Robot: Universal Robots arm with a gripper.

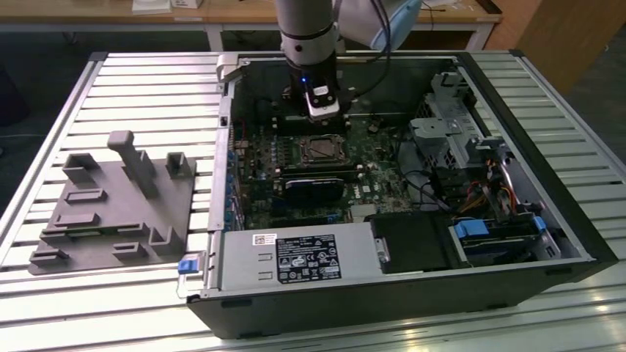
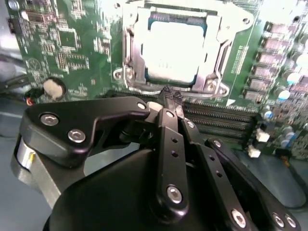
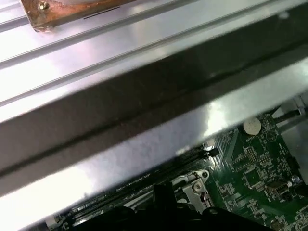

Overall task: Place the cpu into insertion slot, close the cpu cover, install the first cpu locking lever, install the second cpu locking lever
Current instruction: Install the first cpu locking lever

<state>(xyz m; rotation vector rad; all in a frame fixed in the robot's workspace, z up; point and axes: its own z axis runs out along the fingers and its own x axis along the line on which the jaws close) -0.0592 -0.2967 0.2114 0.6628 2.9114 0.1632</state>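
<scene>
On the exterior view's left, a grey fixture lies flat on the slatted table, its upright post at about 12 o'clock on the block, with bare slats around it. Just beside it to the right sits the open case, whose walls fence the board on all four sides. A boxy power unit fills the 6 o'clock side and a drive cage the 3 o'clock side, so the free room lies straight above the board.

The slot sits near the board's middle, a square with its edges parallel to the case walls. In the second wrist view the cpu lies flat in the slot, square to it, no longer axis showing. The cover frames it, its window open over the chip's glaring top. Whether the cover is latched cannot be told.

The arm comes straight down from 12 o'clock, and the tool hangs just past the slot's 12 o'clock edge, close above the board. In the second wrist view the tool has its black fingers pressed together, with nothing visible between them, the tips just beside the slot's rim.

A black card lies at 6 o'clock of the slot, its long axis running across the exterior view.
</scene>
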